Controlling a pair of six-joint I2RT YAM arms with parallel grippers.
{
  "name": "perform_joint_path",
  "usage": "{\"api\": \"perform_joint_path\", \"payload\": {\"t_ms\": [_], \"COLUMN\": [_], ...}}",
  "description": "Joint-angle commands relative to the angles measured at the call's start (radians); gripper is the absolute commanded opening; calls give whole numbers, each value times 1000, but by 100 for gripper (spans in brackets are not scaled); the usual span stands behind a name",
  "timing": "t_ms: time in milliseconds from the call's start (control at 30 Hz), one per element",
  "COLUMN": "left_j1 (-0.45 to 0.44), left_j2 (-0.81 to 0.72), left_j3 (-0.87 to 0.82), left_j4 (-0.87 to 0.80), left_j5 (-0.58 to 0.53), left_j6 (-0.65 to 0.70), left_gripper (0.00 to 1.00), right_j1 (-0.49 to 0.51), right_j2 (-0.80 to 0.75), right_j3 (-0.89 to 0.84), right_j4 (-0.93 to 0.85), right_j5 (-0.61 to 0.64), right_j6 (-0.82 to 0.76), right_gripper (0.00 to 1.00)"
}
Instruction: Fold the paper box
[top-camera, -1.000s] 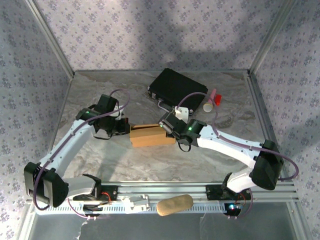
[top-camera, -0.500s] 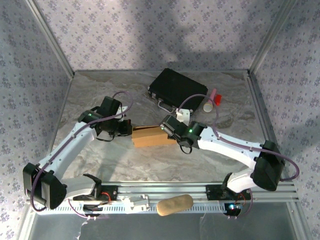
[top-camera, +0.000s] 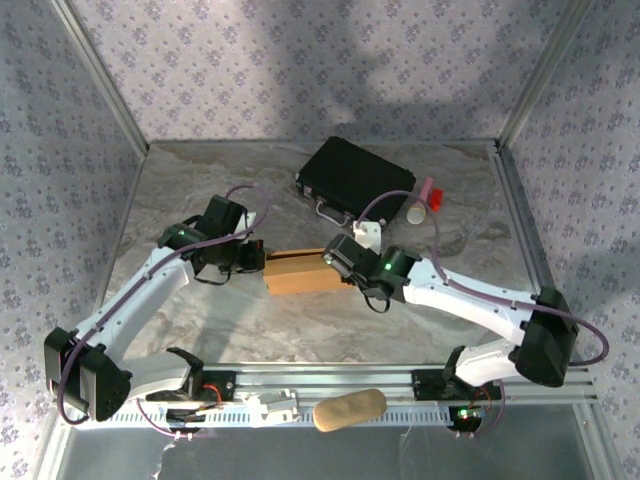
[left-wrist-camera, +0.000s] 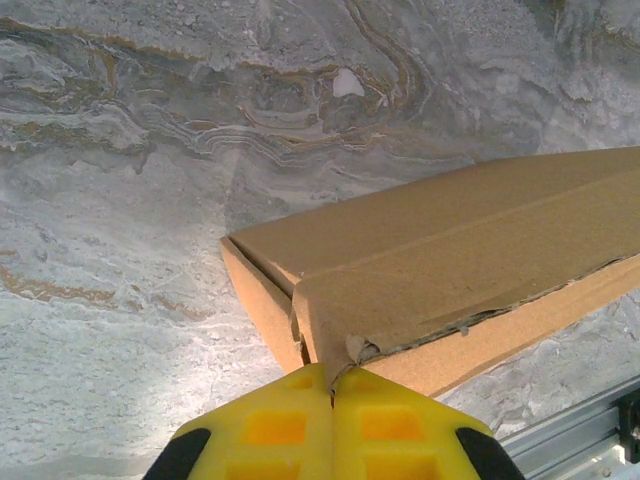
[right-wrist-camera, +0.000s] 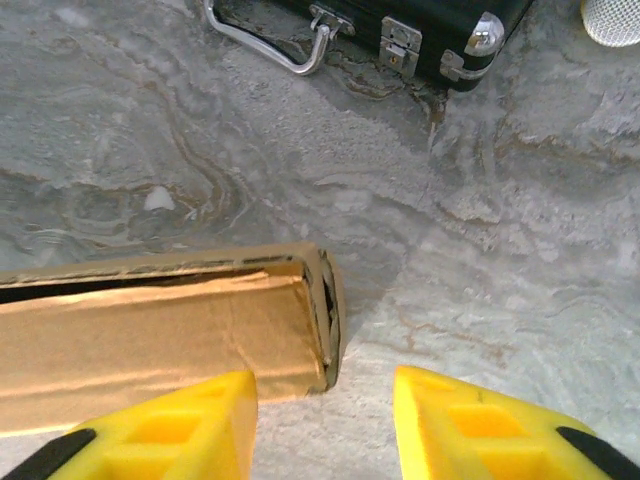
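Both arms have stayed at the paper box (top-camera: 300, 274) over the last second: the left pincer (top-camera: 254, 262) has stayed at the box's left end, and the right arm's elbow has swung outward while the right pincer (top-camera: 338, 262) stays at the right end.

Seen from the left wrist, the left pincer (left-wrist-camera: 331, 392) is clenched, its yellow fingertips pressed together right at the frayed corner of the box's top flap (left-wrist-camera: 450, 250). Some cardboard is caught between them.

Seen from the right wrist, the right pincer (right-wrist-camera: 325, 420) is released, its fingers (right-wrist-camera: 170, 430) spread wide. The box's end (right-wrist-camera: 150, 340) lies just ahead of one finger, its flap slightly ajar.

The box is held up above the marbled bench (top-camera: 200, 180), mid-bench between the pincers. A black case (top-camera: 355, 175) with a metal handle sits beyond it, apart.
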Motion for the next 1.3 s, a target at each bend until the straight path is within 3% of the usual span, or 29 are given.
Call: {"api": "perform_joint_path", "payload": {"t_ms": [0, 200, 433, 600, 733, 900, 1267], "left_j1": [-13, -25, -33, -37, -39, -43, -57], "left_j2": [-7, 0, 0, 1, 1, 5, 12], "left_j3": [-18, -11, 3, 6, 6, 8, 12], "left_j4": [-34, -36, -47, -49, -48, -47, -42], "left_j5": [-26, -34, -51, -58, -62, -66, -84], "left_j6": [-12, -10, -7, -5, -4, -4, -3], "left_gripper": [0, 0, 0, 0, 0, 0, 0], "right_j1": [11, 28, 48, 72, 134, 130, 56], "right_j2": [-67, -190, -231, -156, -75, 47, 287], "right_j3": [-21, -29, -49, -18, 78, 199, 399], "right_j4": [-35, -33, 55, 78, -5, -95, -138], "right_j5": [-14, 7, 13, -9, 26, -84, -280], "right_j6": [35, 103, 391, 759, 1001, 1253, 1398], "right_gripper": [45, 47, 56, 76, 91, 93, 96]}}
